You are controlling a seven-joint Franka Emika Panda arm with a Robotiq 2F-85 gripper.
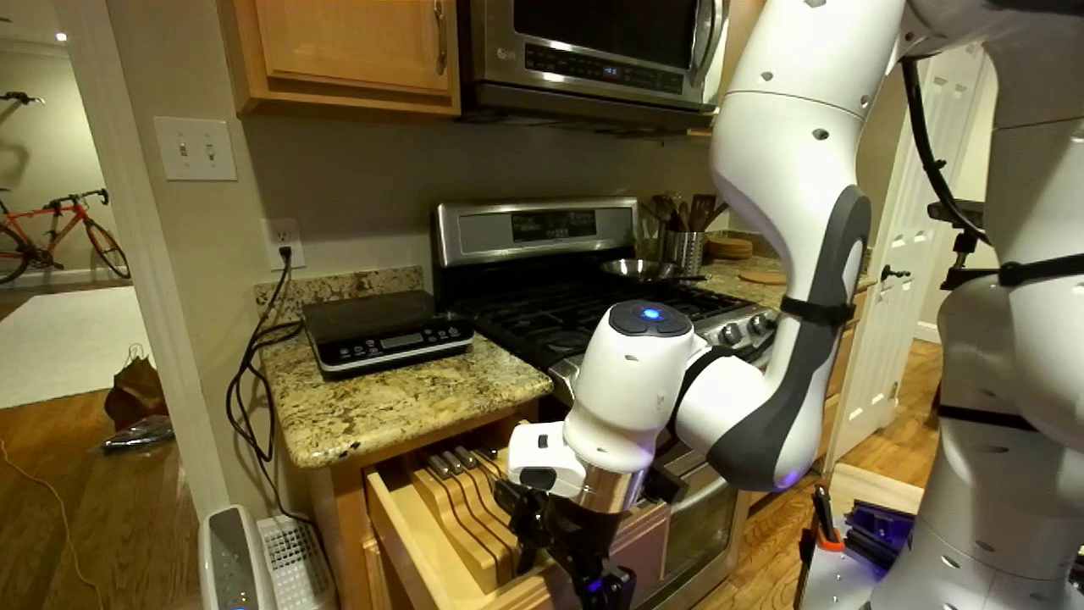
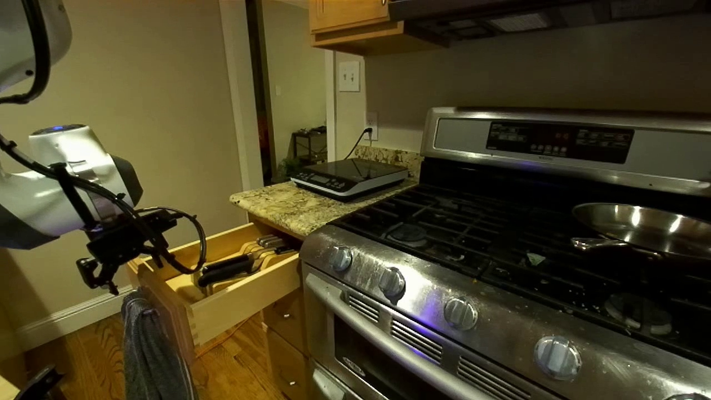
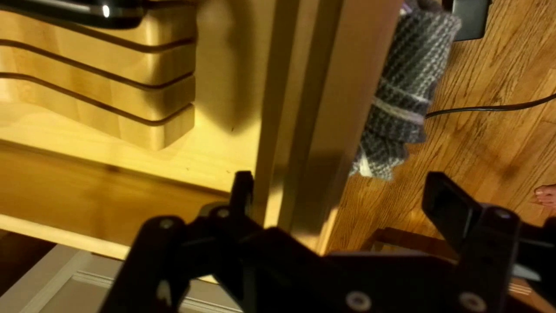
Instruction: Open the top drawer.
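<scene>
Drawer [image 2: 244, 303] stands well out from under the tabletop [image 2: 272, 203], just beside the stove [image 2: 427, 294], toward eight o'clock in an exterior view. The pull, I judge, is far from done, though the block [image 3: 87, 80] inside, at ten o'clock in the wrist view, lies exposed. The gripper [image 3: 341, 187] has its fingers [image 3: 451, 208] wide apart with the front [image 3: 339, 117] between them, and pinches nothing: the inner finger, near seven o'clock, looks close to the front, the outer, near four, well off it over the floor [image 3: 486, 148]. Whether the inner one touches, I cannot tell. As travel remains, the next move calls for a straight draw, inner finger hooked behind the front. After that, the gripper should rise straight up, fingers spread, so as not to shove the front or catch the towel [image 3: 404, 87] at two o'clock.
</scene>
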